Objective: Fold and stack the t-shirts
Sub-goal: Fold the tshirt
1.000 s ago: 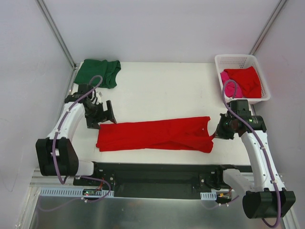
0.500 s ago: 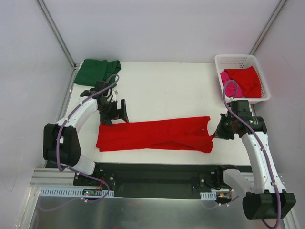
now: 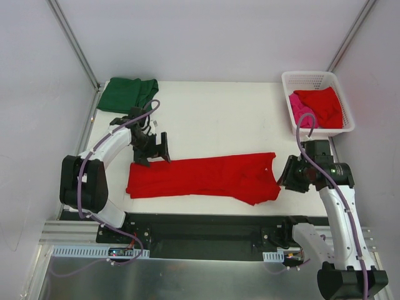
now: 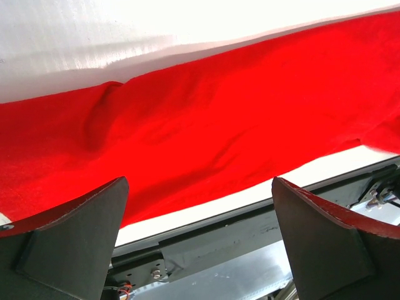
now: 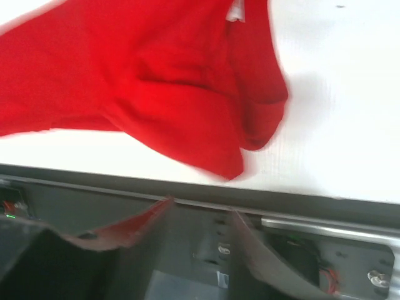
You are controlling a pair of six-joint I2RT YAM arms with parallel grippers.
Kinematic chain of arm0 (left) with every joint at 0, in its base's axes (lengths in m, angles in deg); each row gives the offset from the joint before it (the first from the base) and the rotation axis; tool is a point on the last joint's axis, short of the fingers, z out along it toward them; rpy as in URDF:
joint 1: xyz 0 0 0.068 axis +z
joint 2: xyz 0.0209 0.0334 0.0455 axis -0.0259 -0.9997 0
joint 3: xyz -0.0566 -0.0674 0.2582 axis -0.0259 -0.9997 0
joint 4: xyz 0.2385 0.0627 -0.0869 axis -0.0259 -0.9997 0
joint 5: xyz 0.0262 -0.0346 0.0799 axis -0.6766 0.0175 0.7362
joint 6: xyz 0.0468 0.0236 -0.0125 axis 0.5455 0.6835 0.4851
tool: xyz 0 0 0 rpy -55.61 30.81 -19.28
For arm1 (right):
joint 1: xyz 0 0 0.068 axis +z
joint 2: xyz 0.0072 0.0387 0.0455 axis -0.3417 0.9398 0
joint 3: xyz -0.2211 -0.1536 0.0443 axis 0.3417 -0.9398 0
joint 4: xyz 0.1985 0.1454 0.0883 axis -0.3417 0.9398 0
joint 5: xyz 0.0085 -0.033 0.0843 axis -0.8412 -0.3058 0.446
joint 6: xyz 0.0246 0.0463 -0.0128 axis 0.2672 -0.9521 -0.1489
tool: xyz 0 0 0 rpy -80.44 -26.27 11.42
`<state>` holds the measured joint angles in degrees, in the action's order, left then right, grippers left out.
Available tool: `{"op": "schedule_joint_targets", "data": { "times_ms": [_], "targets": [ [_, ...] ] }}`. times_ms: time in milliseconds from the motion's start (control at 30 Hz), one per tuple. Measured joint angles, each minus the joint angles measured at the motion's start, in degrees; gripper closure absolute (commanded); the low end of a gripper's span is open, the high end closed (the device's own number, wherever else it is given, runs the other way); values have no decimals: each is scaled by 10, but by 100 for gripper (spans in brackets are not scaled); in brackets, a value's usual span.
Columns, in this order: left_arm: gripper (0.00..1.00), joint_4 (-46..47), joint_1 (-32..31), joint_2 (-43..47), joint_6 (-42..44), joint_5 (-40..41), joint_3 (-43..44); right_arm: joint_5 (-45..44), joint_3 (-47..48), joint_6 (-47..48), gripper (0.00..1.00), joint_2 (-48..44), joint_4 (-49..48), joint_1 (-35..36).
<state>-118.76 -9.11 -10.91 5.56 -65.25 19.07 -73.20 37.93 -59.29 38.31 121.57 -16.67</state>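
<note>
A bright red t-shirt (image 3: 200,177) lies on the white table as a long band folded lengthwise, with its collar end on the right. My left gripper (image 3: 155,151) hovers open over the band's far left edge, and the left wrist view shows the red cloth (image 4: 206,119) beyond the empty left gripper (image 4: 199,181). My right gripper (image 3: 289,175) sits just off the shirt's right end. Its jaws stand apart and hold nothing, and the rumpled shirt end (image 5: 187,81) lies ahead of the right gripper (image 5: 201,206). A folded dark green t-shirt (image 3: 128,94) rests at the far left corner.
A white lattice basket (image 3: 312,76) at the far right corner holds another red t-shirt (image 3: 322,105) and a pink one (image 3: 299,104). The black rail (image 3: 206,228) runs along the table's near edge, close to the red shirt's hem.
My right gripper has opened, let go of the shirt's right end and drawn back slightly toward the near edge. The left arm shifted a little to the right over the shirt's far left edge.
</note>
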Motion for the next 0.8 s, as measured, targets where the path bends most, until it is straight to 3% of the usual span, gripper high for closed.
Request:
{"op": "schedule_joint_targets", "data": {
  "times_ms": [433,800],
  "targets": [
    [1,0,-7,-11,0,0,12,21,-45,-19,47,-49,17,22],
    [1,12,-10,-11,1,0,12,23,-119,-84,48,-56,-42,143]
  ]
}}
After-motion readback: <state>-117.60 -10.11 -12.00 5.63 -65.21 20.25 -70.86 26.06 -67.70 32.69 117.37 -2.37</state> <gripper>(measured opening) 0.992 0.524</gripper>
